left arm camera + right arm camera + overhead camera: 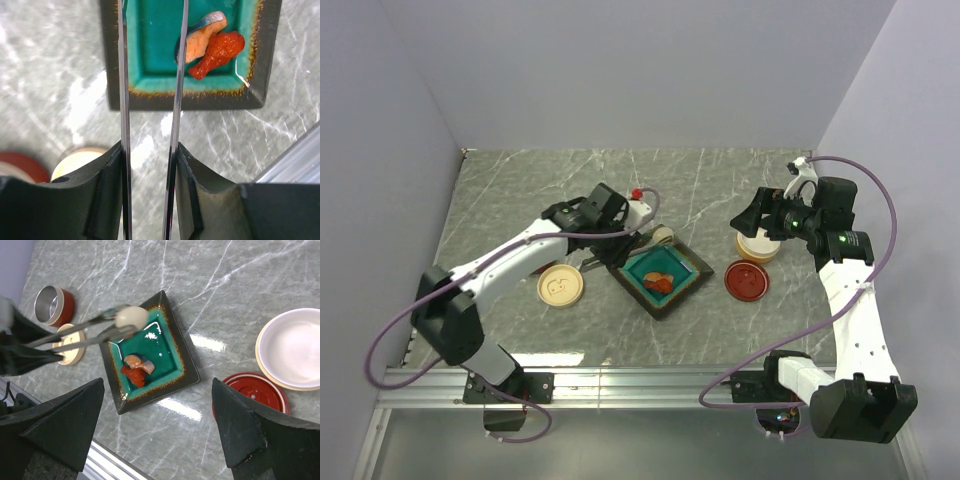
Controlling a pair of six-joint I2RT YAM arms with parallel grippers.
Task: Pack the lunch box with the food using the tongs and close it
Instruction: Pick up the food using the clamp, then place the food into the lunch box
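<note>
My left gripper (149, 150) is shut on the thin grey metal tongs (123, 75), one finger pressing each arm. In the right wrist view the tongs (82, 335) reach in from the left with a cream-white egg-shaped piece of food (132, 316) pinched at their tips, over the far left corner of the teal dish (167, 340). An orange piece (140, 362) and a red lump (132, 376) lie in the dish. The round cream lunch box (295, 347) stands at the right with nothing inside. My right gripper (157, 425) is open above the table beside it, holding nothing.
A red lid (250, 392) lies in front of the lunch box. A cream lid (560, 287) lies left of the dish, with a red, metal-lined container (54, 304) beyond it. The table's metal rail (650, 378) runs along the near edge.
</note>
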